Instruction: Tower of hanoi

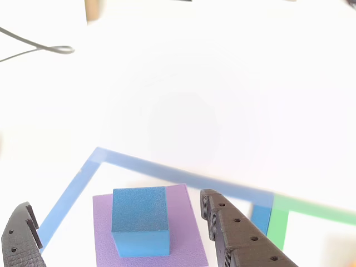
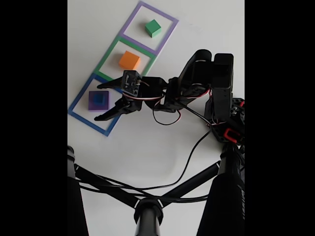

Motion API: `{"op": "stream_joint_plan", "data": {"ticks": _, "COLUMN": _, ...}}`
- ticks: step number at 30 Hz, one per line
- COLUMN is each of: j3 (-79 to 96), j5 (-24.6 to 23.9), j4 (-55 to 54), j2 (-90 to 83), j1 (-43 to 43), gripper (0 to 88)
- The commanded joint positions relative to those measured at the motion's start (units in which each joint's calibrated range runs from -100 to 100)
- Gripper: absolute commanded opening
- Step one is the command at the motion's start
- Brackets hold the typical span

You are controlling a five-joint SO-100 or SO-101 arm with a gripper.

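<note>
One blue cube (image 1: pixel 141 219) flat and square atop purple slab (image 1: pixel 183 222), between spread-apart gripper (image 1: pixel 119 236) fingers.

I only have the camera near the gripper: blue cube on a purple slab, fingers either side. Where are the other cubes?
Observer: In the fixed view, the orange cube sits inside the green outline, next square along from yours.
Operator: And the green one?
Observer: The green cube sits in the purple outline, farthest from the gripper.
Operator: Is the gripper closed on anything?
Observer: No, its jaws are open, straddling the blue cube on the purple slab.
</note>
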Motion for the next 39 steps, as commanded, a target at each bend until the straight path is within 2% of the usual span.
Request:
{"op": "stream_joint_plan", "data": {"ticks": 1, "j3": -0.90, "j5": 0.00, "j4": -1.53, "j2": -0.10, "j1": -0.75, "gripper": 33.8}}
{"op": "stream_joint_plan", "data": {"ticks": 19, "j3": -0.99, "j5": 0.00, "j4": -1.69, "j2": 0.79, "j1": -1.90, "gripper": 29.8}}
{"op": "stream_joint_plan", "data": {"ticks": 39, "j3": -2.63, "j5": 0.00, "j4": -1.61, "j2": 1.68, "j1": -1.71, "gripper": 9.5}}
